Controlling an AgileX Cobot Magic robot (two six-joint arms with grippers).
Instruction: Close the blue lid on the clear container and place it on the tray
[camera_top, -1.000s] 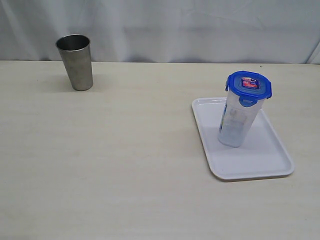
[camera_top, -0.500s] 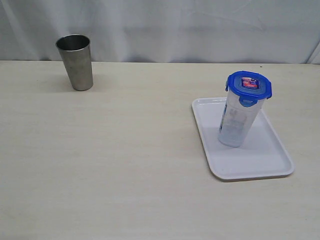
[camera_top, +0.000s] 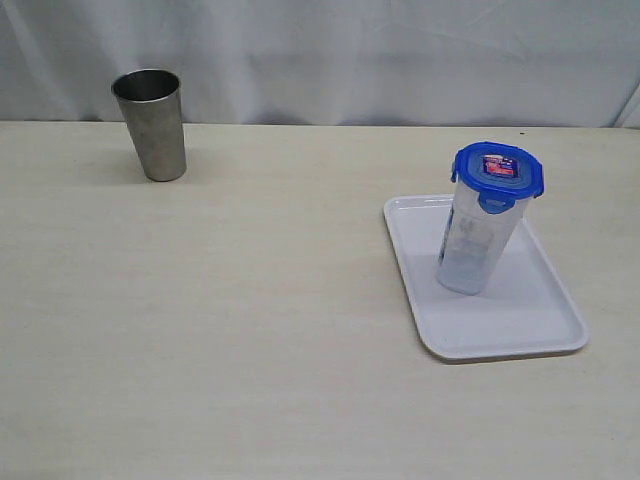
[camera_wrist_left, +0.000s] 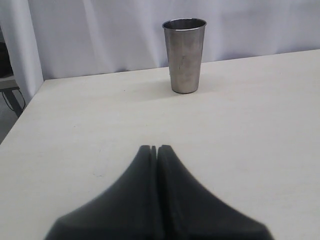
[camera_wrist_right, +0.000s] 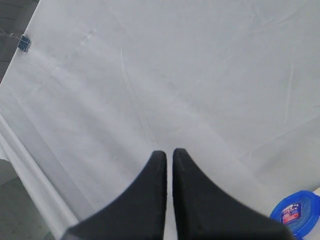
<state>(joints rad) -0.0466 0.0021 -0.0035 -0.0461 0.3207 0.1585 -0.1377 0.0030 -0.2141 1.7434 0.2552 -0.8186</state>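
The clear container (camera_top: 476, 245) stands upright on the white tray (camera_top: 545, 320) at the right of the table, with the blue lid (camera_top: 498, 168) seated on its top. In the right wrist view only the lid (camera_wrist_right: 297, 210) shows, at the frame's corner. Neither gripper appears in the exterior view. My left gripper (camera_wrist_left: 156, 148) is shut with nothing in it, low over the table and pointing toward the steel cup. My right gripper (camera_wrist_right: 169, 152) has its fingers nearly together, a thin gap between them, empty, facing the white backdrop.
A grey stainless-steel cup (camera_top: 151, 124) stands upright at the back left of the table, also seen in the left wrist view (camera_wrist_left: 184, 55). A white cloth backdrop (camera_top: 330, 55) hangs behind the table. A blue clip (camera_wrist_right: 23, 43) holds the cloth.
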